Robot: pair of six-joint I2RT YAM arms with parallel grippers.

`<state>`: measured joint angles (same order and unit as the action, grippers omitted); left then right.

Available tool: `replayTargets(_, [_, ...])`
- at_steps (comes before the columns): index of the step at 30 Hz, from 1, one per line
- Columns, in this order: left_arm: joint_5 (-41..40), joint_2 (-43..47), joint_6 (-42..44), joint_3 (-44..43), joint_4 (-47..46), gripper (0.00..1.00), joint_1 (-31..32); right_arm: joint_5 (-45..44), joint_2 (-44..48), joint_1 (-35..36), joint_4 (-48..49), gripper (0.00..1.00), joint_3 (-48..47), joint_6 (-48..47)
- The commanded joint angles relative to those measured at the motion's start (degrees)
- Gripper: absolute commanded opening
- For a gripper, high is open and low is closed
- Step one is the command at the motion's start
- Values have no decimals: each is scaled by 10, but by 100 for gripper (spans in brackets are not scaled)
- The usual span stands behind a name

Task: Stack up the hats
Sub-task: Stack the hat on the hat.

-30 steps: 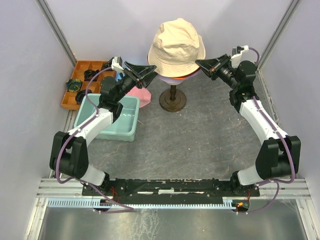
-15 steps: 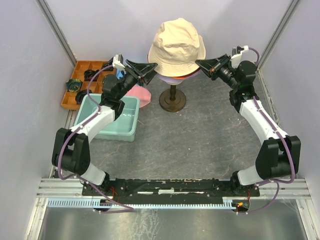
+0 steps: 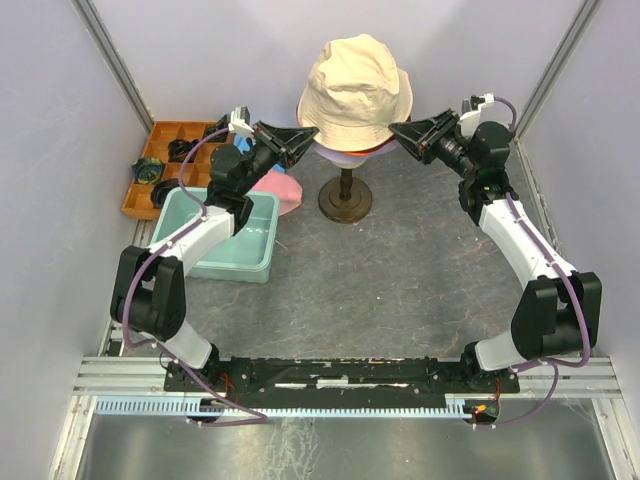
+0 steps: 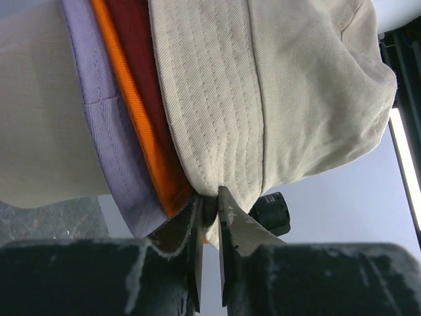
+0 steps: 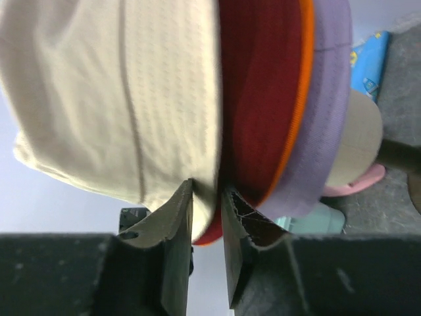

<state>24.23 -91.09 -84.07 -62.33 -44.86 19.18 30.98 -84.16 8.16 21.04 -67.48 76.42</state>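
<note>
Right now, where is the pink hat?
In the top view, the pink hat lies on the table left of the dark stand, beside the teal bin.

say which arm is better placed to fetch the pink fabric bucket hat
Left, likely: the left grips the cream fabric bucket hat and the right is letting go of it, but the pink hat lies nearest the left gripper, far from the right gripper.

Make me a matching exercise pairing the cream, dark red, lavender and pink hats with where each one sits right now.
Things:
1. cream hat
2. dark red hat
3. lavender hat
4. pink hat

Places:
A. innermost, against the mannequin head
B. off the stack, beside the teal bin
C. outermost on the stack
D. directly under the outermost hat

Pairs: 1-C, 2-D, 3-A, 4-B
</note>
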Motion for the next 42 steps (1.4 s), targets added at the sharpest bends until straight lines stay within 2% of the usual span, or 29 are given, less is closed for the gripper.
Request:
replayTargets(1, [9, -9, 3, -48, -53, 13, -4, 33, 8, 11, -88, 35, -2, -48])
replayTargets(8, [60, -44, -7, -103, -36, 12, -34, 51, 30, -12, -134, 38, -11, -98])
replayTargets(14, [119, -93, -22, -170, -29, 10, -49, 85, 52, -41, -142, 34, -15, -149])
replayTargets(19, [140, -107, -34, -181, -37, 10, -66, 90, 53, -50, -233, 32, -67, -215])
replayTargets(23, [160, -115, -40, -179, -43, 9, -79, 120, 32, -62, -234, 36, -115, -210])
replayTargets(28, [174, -115, -45, -164, -45, 8, -92, 171, -8, -85, -109, 37, -149, -102])
replayTargets(34, [199, -126, -51, -168, -40, 8, -109, 181, -48, -108, -77, 46, -191, -57])
replayTargets(42, [217, -147, -66, -191, -40, 7, -119, 211, -180, -119, 177, 50, -248, 180])
